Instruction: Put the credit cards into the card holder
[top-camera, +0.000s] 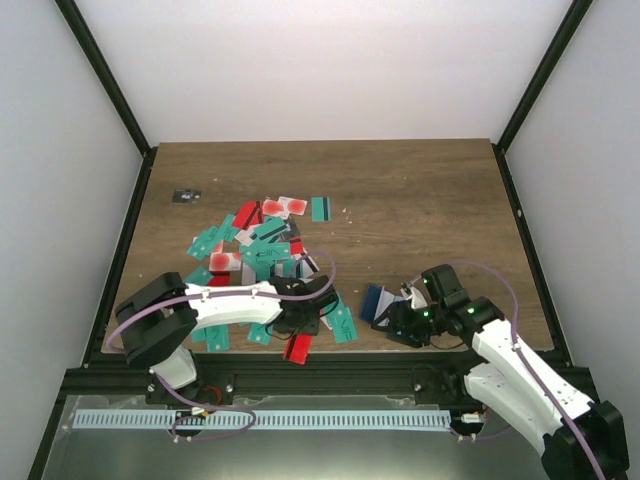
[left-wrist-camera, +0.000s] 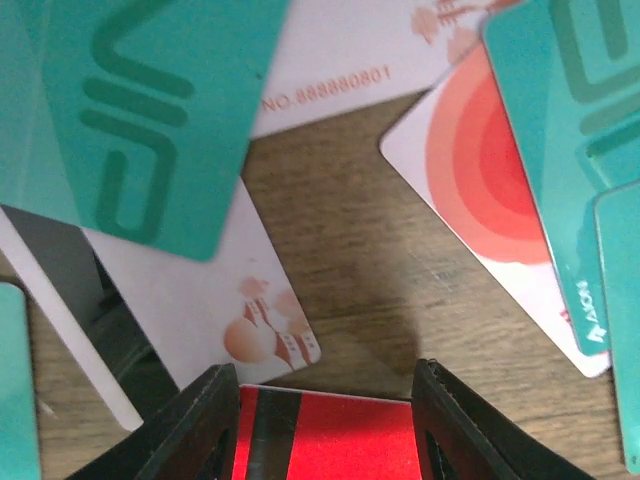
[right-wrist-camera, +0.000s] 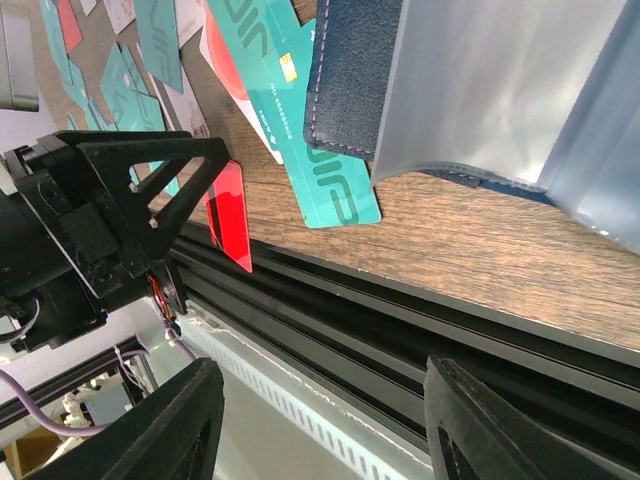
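Note:
Many credit cards (top-camera: 262, 245), teal, red and white, lie heaped on the left half of the table. My left gripper (top-camera: 300, 325) is at the pile's near edge, shut on a red card with a black stripe (left-wrist-camera: 330, 440) that spans both fingers. The same red card (right-wrist-camera: 230, 215) sticks out over the table's front rim in the right wrist view. The navy card holder (top-camera: 377, 300) lies open to the right, its clear sleeves (right-wrist-camera: 480, 80) spread out and a teal card (right-wrist-camera: 320, 170) lying beside it. My right gripper (top-camera: 398, 322) sits just beside the holder, open and empty, with its fingers over the table.
A small black-grey object (top-camera: 186, 196) lies at the far left. The black frame rail (top-camera: 350, 375) runs along the near table edge. A teal card (top-camera: 343, 322) lies between the two grippers.

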